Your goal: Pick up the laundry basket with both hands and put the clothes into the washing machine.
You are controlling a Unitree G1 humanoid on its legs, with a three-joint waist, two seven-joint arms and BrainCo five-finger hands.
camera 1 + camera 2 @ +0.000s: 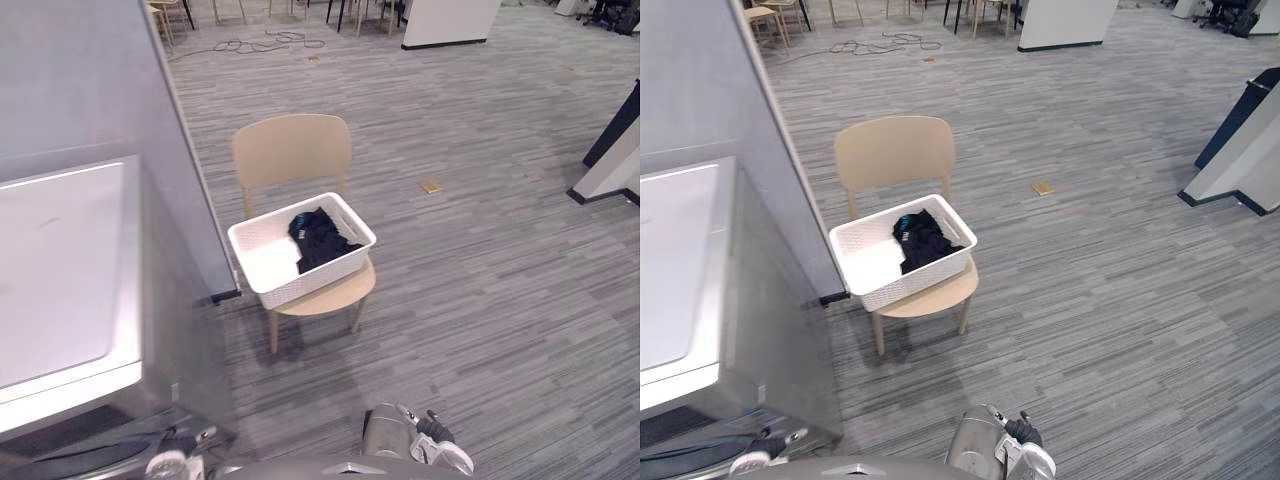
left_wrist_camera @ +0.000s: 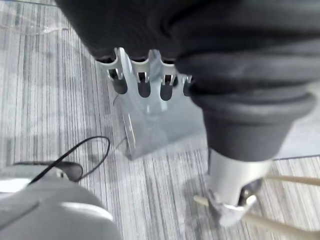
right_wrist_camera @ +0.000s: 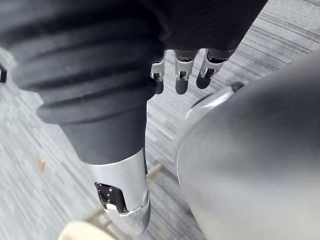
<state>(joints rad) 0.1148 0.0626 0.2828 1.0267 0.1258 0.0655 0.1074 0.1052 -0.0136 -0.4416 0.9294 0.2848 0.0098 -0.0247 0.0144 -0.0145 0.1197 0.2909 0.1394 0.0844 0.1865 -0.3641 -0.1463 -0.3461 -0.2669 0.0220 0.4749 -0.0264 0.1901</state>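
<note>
Laundry basket (image 1: 300, 278): white with a perforated wall. We find it sitting upright on the seat of a chair, turned at a slight angle to the seat edge.
Clothes (image 1: 322, 238): a dark bundle with a small patch of teal. It lies inside the basket, heaped toward the end away from the washing machine.
Chair (image 1: 292, 150): light wood with a curved backrest, standing on the floor just beside the end of a grey partition.
Washing machine (image 1: 60, 270): at the robot's left, white top lying flat, grey side panel facing the chair. It stands near the basket but not touching it.
Partition (image 1: 90, 70): runs behind the machine.
Left hand (image 2: 144, 75): hangs low over the floor with fingers loose and uncurled, thumb apart, holding nothing.
Right hand (image 3: 182, 75): the same, relaxed and empty, well apart from the basket.
Floor (image 1: 480, 300): grey striped carpet. We note one small tan object (image 1: 431, 185) lying beyond the chair.
</note>
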